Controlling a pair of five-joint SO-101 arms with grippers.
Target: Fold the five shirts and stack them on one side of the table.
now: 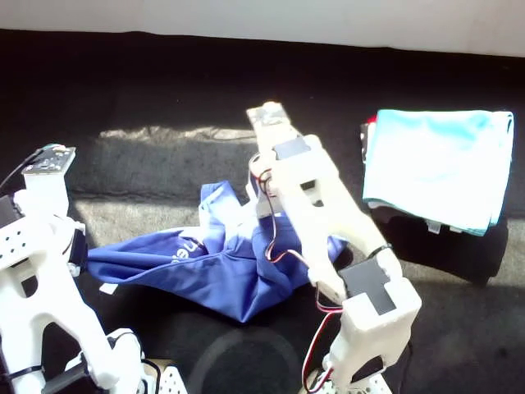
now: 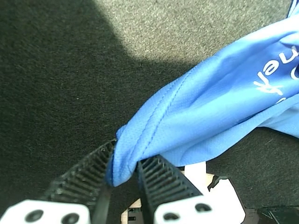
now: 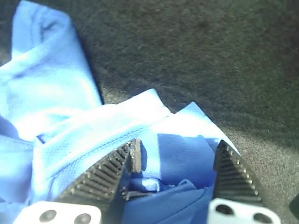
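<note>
A crumpled blue shirt (image 1: 221, 267) with white lettering lies in the middle of the dark table. My left gripper (image 2: 125, 176) is shut on one bunched corner of the blue shirt (image 2: 210, 116), at the shirt's left end in the high view (image 1: 89, 258). My right gripper (image 3: 176, 154) hangs open over the blue shirt (image 3: 70, 121), its fingers (image 3: 112, 168) straddling a folded edge near the shirt's middle (image 1: 264, 201). A folded light turquoise shirt (image 1: 439, 164) tops a stack at the right side of the table.
The table (image 1: 164, 107) is covered in dark cloth, with a sunlit patch across its middle. The left arm's base (image 1: 41, 287) stands at the front left and the right arm's base (image 1: 373, 328) at the front right. A white tag (image 1: 108, 288) lies by the shirt.
</note>
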